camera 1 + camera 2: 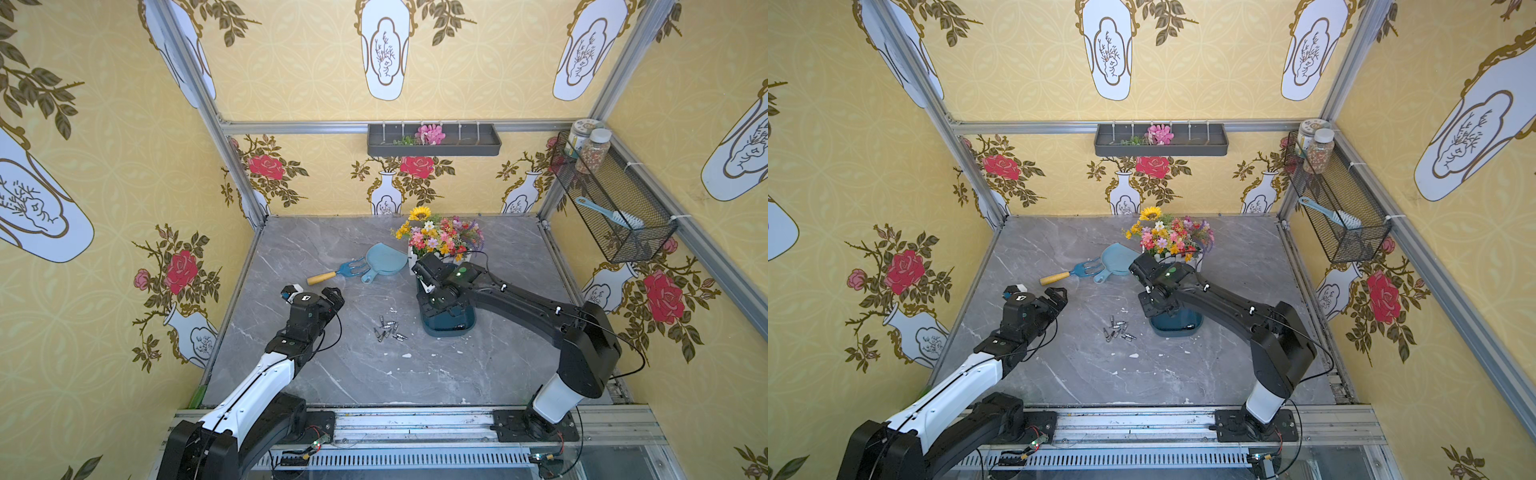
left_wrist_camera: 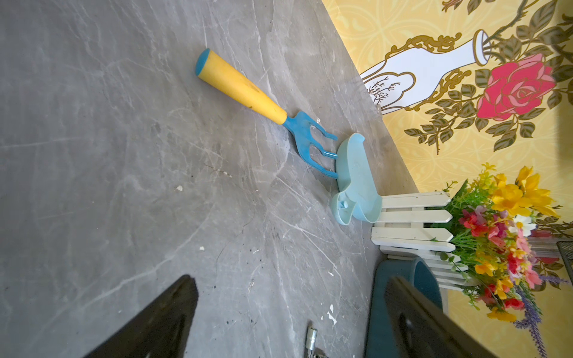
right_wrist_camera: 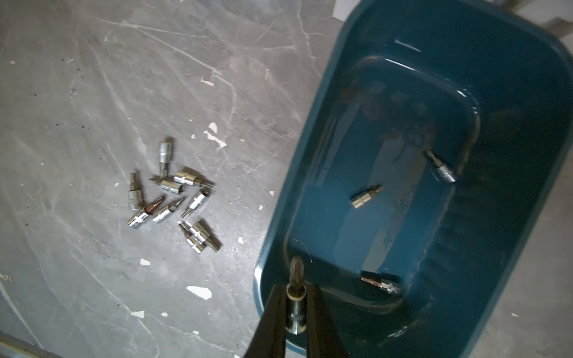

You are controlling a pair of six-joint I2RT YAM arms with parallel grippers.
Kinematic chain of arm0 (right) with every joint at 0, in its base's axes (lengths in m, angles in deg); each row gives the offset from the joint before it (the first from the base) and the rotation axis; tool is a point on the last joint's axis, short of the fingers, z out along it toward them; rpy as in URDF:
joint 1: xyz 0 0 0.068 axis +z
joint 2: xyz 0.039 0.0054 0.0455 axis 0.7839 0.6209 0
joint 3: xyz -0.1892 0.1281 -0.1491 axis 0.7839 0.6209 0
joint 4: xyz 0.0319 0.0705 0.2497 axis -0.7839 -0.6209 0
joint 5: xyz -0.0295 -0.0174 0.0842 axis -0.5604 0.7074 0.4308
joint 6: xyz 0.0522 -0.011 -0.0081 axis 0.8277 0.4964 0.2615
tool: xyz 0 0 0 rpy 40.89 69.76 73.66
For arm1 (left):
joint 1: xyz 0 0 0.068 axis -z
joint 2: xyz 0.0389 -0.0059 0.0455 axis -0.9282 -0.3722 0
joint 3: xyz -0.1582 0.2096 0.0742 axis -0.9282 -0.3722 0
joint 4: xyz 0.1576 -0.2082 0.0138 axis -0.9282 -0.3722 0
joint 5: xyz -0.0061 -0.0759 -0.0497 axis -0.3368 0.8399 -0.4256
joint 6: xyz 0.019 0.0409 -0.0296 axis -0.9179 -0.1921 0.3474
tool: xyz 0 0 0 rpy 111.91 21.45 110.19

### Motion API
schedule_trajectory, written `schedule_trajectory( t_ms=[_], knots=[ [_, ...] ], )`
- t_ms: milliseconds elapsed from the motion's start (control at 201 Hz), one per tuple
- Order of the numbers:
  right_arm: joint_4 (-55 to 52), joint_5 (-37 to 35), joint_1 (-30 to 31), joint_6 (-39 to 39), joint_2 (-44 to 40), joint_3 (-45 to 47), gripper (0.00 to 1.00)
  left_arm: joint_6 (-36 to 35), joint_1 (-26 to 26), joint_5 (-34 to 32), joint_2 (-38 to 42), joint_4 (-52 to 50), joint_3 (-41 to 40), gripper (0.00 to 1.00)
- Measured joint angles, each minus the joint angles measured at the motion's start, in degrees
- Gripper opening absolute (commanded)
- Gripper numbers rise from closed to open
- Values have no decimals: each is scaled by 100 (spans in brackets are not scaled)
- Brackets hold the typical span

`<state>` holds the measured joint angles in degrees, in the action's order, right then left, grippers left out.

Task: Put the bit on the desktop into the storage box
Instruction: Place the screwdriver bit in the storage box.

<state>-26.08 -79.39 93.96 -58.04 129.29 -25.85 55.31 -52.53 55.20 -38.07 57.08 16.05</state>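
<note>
Bit [image 3: 294,299] pinched in the clenched right gripper [image 3: 296,310] above the storage box [image 3: 511,102] rim; small, rigid, smooth steel (likely slippery), best held across its knurled socket end; three bits [image 3: 366,197] lie inside; loose bits [image 3: 186,179] cluster on the desktop [image 3: 93,93] beside it; left gripper [image 1: 334,299] spread open, empty

I see the grey desktop [image 1: 332,374]; a heap of bits [image 1: 388,328] lies mid-table; the storage box [image 1: 446,330] sits just right of them; farther back lie a garden fork [image 1: 332,274], a dustpan [image 1: 386,259] and a flower planter [image 1: 440,237].
</note>
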Motion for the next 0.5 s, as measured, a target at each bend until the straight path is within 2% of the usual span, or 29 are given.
schedule_trajectory(
  t_ms=[219,499],
  knots=[
    [-76,-52,-608,-142,-269,275,9,0,-13,-2,20,2,-11,100],
    [-120,-76,-1045,-284,-444,542,9,0,-11,0,-7,2,-11,100]
  ],
)
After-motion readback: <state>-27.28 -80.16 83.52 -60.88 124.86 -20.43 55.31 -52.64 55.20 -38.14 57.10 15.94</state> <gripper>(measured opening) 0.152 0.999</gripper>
